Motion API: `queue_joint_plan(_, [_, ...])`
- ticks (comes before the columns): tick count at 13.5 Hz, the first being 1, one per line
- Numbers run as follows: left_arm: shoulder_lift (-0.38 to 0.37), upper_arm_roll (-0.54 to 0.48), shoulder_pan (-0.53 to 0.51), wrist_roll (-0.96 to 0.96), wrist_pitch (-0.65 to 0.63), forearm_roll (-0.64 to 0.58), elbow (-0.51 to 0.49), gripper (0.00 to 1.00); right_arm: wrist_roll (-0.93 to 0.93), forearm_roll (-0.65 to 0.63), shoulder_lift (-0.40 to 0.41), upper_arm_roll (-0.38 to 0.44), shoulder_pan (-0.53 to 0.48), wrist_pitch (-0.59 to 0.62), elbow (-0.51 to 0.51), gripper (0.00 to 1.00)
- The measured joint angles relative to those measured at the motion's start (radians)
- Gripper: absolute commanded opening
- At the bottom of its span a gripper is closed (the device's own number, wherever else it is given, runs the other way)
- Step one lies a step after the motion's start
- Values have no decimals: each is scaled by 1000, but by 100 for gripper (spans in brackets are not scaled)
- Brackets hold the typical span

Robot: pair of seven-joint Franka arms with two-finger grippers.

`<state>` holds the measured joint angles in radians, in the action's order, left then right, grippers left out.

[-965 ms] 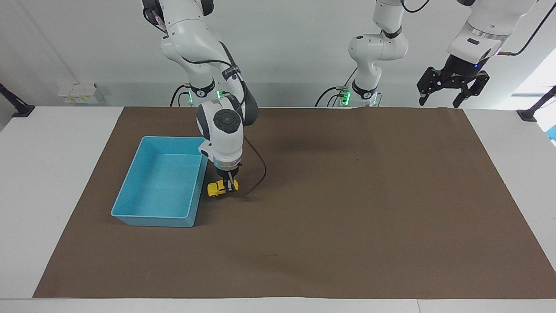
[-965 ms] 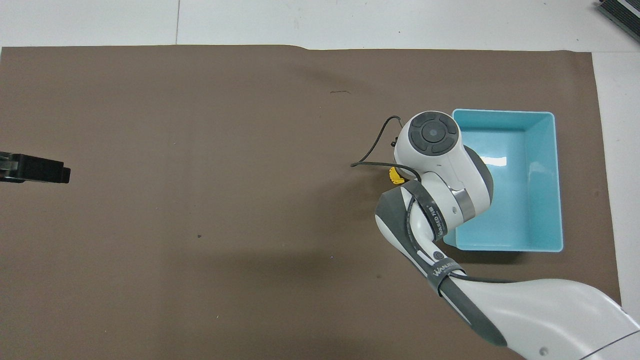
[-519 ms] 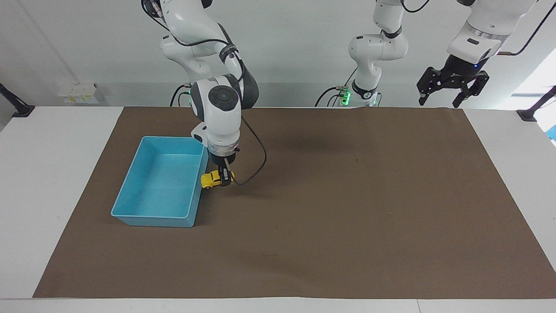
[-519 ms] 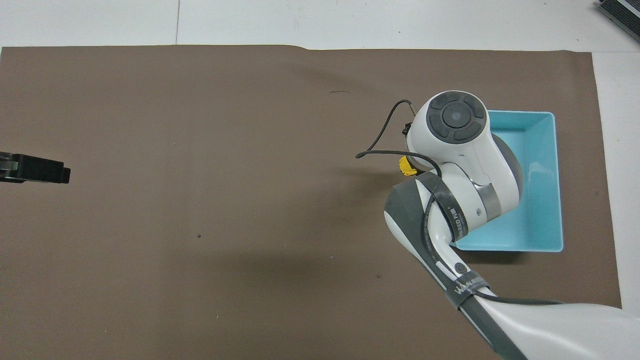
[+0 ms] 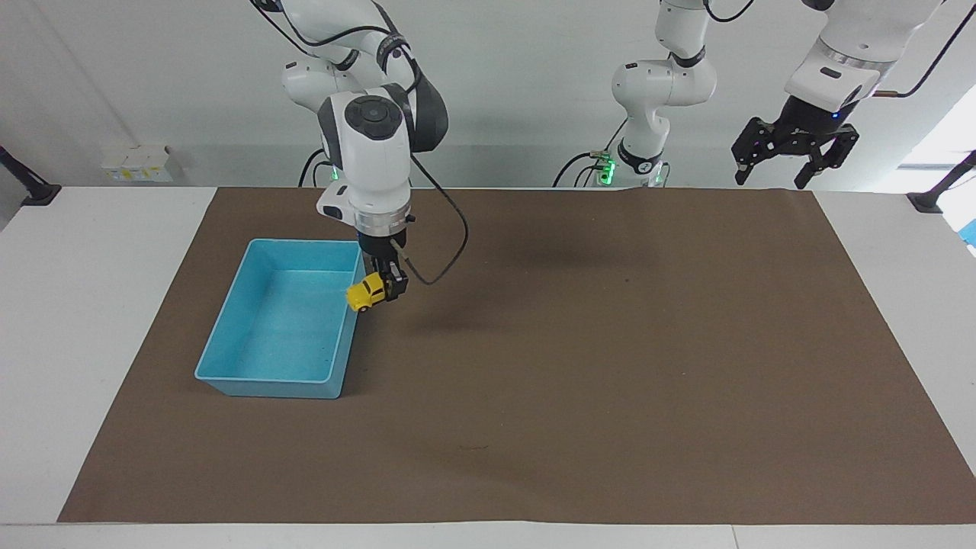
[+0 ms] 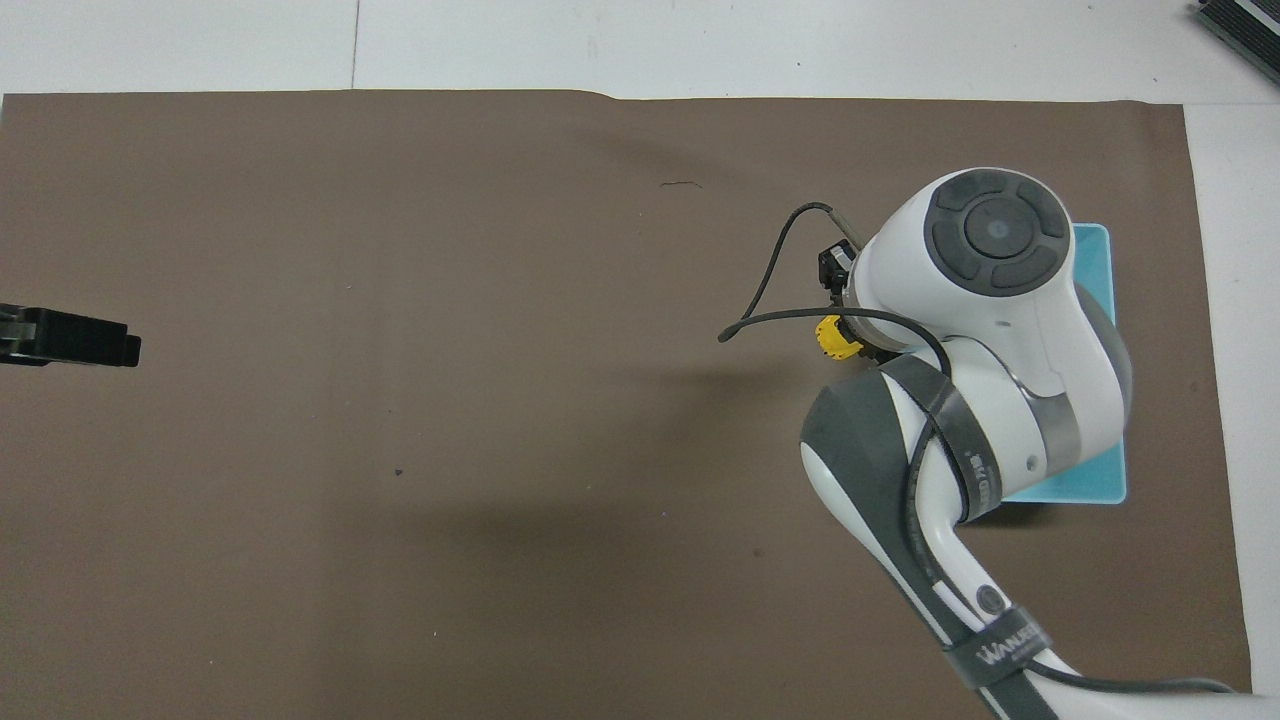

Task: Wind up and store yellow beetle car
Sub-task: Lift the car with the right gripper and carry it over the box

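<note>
Storage step in hand: right gripper [image 5: 387, 288] clamped on the yellow beetle car [image 5: 365, 293], held in the air just short of the blue bin's [image 5: 229, 335] wall toward the left arm's end of the table. The next move, by judgement, calls for carrying the car over the bin's floor, lowering, then releasing. Left gripper [image 5: 794, 149] waits with fingers spread, raised well apart from the bin.
</note>
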<state>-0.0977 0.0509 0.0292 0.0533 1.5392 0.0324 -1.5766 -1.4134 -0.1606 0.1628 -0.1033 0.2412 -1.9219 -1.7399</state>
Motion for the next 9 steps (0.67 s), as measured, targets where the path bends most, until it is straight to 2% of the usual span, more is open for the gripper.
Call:
queue_joint_plan(2, [0, 0, 0, 0, 0, 0, 0, 100, 99, 32, -17, 5, -15, 11, 0, 0])
queue_joint_plan(9, [0, 0, 0, 0, 0, 0, 0, 100, 574, 63, -47, 9, -167, 50, -1, 0])
